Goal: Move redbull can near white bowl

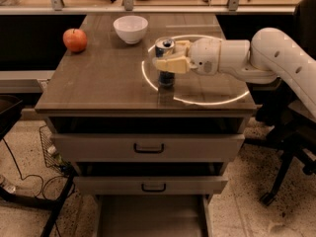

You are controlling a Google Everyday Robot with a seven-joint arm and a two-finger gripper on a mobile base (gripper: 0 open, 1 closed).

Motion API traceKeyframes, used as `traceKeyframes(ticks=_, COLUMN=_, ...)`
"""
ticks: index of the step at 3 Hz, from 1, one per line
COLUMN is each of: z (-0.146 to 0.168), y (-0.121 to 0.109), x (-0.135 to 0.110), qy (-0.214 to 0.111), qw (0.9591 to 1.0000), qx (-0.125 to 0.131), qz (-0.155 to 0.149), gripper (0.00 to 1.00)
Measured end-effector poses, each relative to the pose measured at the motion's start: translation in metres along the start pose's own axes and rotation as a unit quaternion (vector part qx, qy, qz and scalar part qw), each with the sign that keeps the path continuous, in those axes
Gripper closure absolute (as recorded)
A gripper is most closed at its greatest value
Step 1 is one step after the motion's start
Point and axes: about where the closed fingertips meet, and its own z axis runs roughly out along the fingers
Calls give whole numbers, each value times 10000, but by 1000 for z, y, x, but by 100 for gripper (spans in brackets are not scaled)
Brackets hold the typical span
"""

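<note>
On the brown table (98, 88), our gripper (166, 55) is sitting to the right of the white bowl (130, 28) and nearer the front edge. It is pinching the redbull can (166, 78) at its middle. The can is standing upright there, so we are judging that the coming move is going left and back, toward the bowl.

No readable text, brand or number anywhere, redbull can (166, 77) between the jaws, its markings illegible, gripper (168, 54) clasped on it, low over the surface (98, 83).
</note>
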Motion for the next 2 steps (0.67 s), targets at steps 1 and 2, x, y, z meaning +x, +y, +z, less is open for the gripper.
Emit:
traceKeyframes(ticks=1, z=-21, y=-37, x=-22, qy=-225, qw=9984, qx=481, qz=187, gripper=100)
traceKeyframes(ticks=2, z=-36, y=-84, x=-27, qy=-479, qw=9946, qx=758, qz=521, gripper=100)
